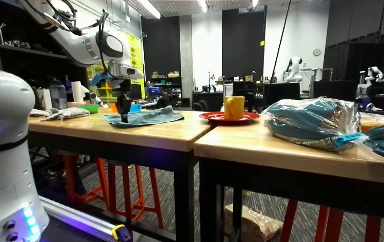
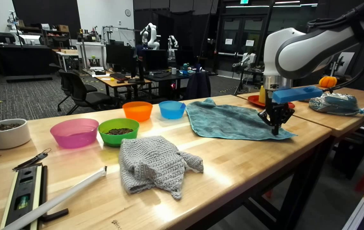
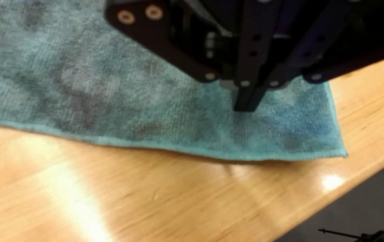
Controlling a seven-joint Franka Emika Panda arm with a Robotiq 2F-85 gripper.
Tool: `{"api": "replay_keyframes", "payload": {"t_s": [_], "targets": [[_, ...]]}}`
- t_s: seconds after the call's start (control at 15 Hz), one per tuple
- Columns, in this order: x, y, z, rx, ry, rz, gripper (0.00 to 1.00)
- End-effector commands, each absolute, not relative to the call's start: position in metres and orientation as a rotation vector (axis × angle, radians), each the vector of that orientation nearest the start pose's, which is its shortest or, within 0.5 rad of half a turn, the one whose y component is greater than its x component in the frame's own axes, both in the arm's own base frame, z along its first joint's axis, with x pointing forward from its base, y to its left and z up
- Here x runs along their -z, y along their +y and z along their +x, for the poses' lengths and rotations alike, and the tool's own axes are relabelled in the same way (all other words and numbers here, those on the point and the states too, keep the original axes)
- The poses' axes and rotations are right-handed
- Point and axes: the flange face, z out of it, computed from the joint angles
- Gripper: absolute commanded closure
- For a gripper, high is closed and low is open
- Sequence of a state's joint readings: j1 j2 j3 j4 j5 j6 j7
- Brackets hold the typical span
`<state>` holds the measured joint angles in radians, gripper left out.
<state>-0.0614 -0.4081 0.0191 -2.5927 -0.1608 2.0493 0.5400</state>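
Hand (image 3: 245,108) together at fingertips over teal microfiber cloth (image 3: 161,111), contact unclear; likely light, limp; best pinched near corner hem (image 3: 313,155).

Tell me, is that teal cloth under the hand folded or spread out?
Mostly spread out: in both exterior views the teal cloth lies wide across the table, though part of its edge is bunched.

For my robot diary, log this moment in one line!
gripper: closed, at teal towel corner | touching: unclear | towel: spread on table

Overhead strip lights (image 1: 149,8), white glare on tabletop (image 3: 151,195); wrist view slightly blurred
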Motion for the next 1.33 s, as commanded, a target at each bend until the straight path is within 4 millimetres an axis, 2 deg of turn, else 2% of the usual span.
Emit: {"api": "replay_keyframes", "payload": {"t_s": [0.0,0.27,0.6,0.93,1.27], "targets": [[-0.410,-0.024,0.381,-0.048,0.799,-3.208,1.00],[-0.430,-0.032,0.399,0.065,0.855,-3.219,1.00],[-0.439,-0.048,0.448,0.206,0.860,-3.247,1.00],[-0.428,-0.079,0.509,0.277,0.878,-3.327,1.00],[-0.406,-0.104,0.563,0.231,0.895,-3.364,1.00]]}}
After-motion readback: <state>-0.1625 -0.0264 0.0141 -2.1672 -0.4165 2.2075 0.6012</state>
